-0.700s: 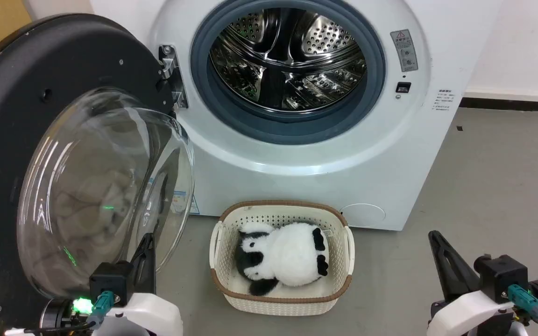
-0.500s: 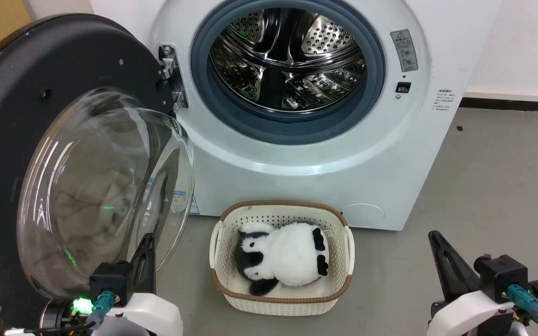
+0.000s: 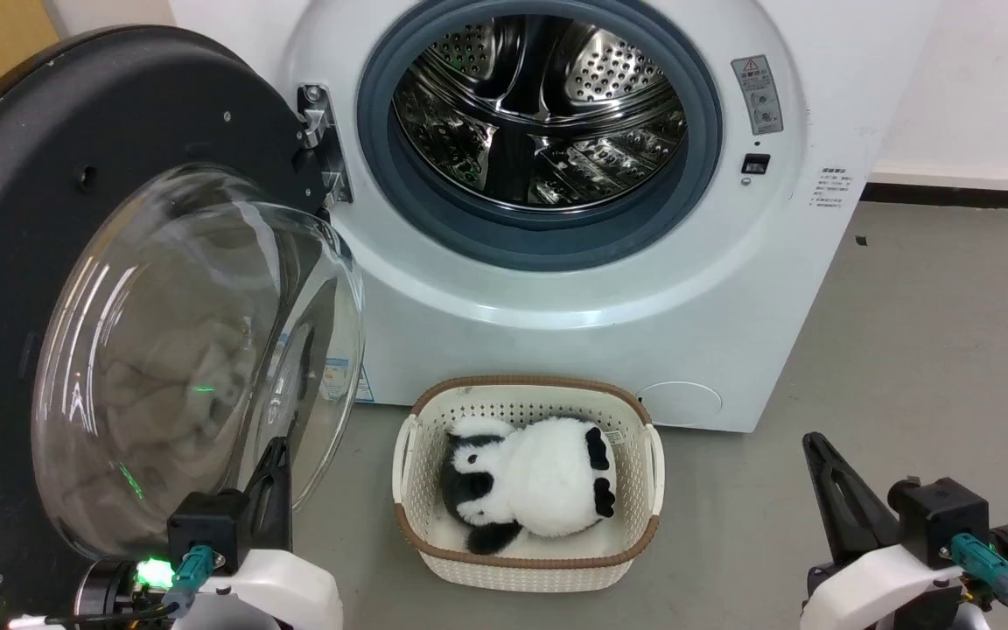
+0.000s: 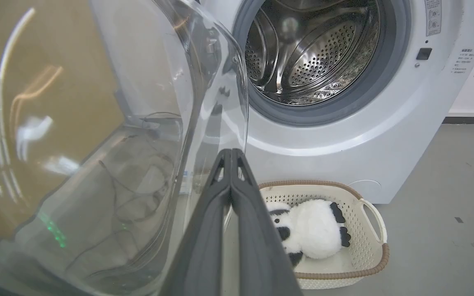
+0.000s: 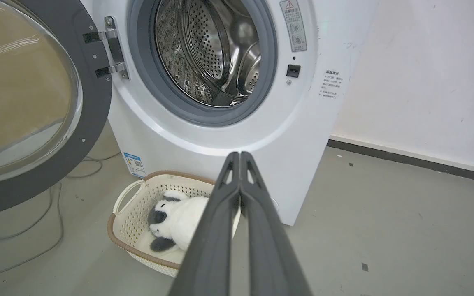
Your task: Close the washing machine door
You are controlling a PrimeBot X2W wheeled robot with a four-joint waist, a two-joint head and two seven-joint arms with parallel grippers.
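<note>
The washing machine door (image 3: 49,175), round and black with a bulging clear glass bowl (image 3: 198,350), stands swung wide open at the left, hinged to the white washer (image 3: 574,332). The steel drum opening (image 3: 539,114) is uncovered. My left gripper (image 3: 276,451) is shut and sits low, just in front of the glass bowl's lower right rim; in the left wrist view its tips (image 4: 231,152) lie beside the glass bowl (image 4: 138,123). My right gripper (image 3: 810,442) is shut, low at the right over the floor, apart from the door (image 5: 93,102).
A white basket (image 3: 526,569) with a brown rim holds a panda plush (image 3: 530,481) on the floor right before the washer. Grey floor (image 3: 933,350) spreads to the right. Cables (image 5: 23,242) lie on the floor under the door.
</note>
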